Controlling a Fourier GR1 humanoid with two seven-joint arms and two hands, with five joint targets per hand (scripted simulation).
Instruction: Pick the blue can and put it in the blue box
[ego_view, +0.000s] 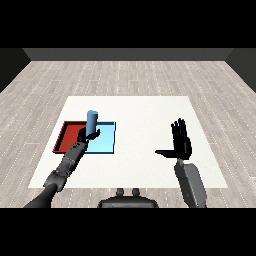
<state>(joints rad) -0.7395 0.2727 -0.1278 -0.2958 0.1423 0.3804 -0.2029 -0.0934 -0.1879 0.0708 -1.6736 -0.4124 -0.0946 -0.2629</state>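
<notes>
- Grey plank flooring ran back to a dark wall, and a white counter (150, 115) filled the middle of the head view.
- On the counter's left side lay a red tray (67, 132) and a light blue tray (106, 142), side by side and touching, the blue one to the right.
- The left hand (86, 135) was curled round the blue can (92, 121), which stood upright in the grasp above the seam between the two trays, at the blue tray's left edge.
- The right hand (181, 141) hovered well apart to the right, fingers straight and spread, thumb out, holding nothing.
- Judging by this, the pick looked done; whether the can's base had reached the blue tray's floor could not be told, so lowering and release appeared left.
</notes>
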